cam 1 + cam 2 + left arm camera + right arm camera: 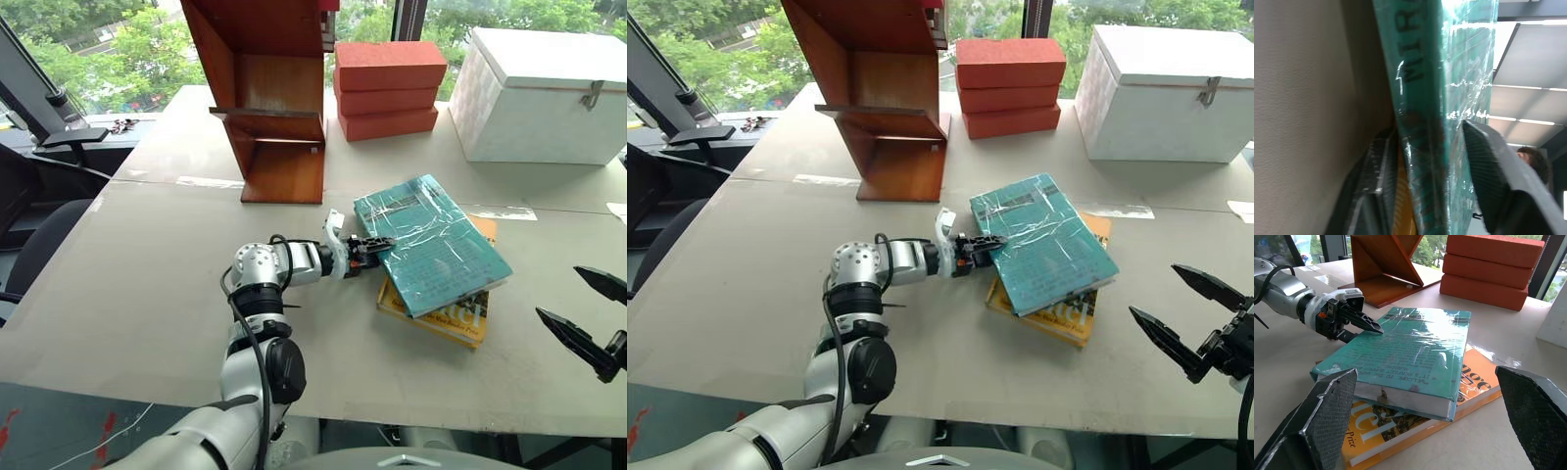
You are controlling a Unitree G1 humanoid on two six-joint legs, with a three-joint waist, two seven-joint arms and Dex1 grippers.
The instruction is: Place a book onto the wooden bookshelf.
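The teal plastic-wrapped book (436,245) lies flat on top of a yellow-orange book (458,319) on the table, right of centre. My left gripper (385,244) reaches in level at the teal book's near-left edge. One finger lies on the cover (1371,327) and the other sits under that edge. In the left wrist view the book's spine (1422,98) stands between the two fingers (1488,166). The wooden bookshelf (274,98) stands upright at the back, left of the books. My right gripper (558,292) hovers open to the right of the books, apart from them.
Three stacked red-orange bricks (387,88) sit right of the bookshelf, and a white box (544,93) stands at the back right. The beige table (147,284) runs wide to the left. An office chair (29,245) is past its left edge. A person's head (1533,161) shows far behind.
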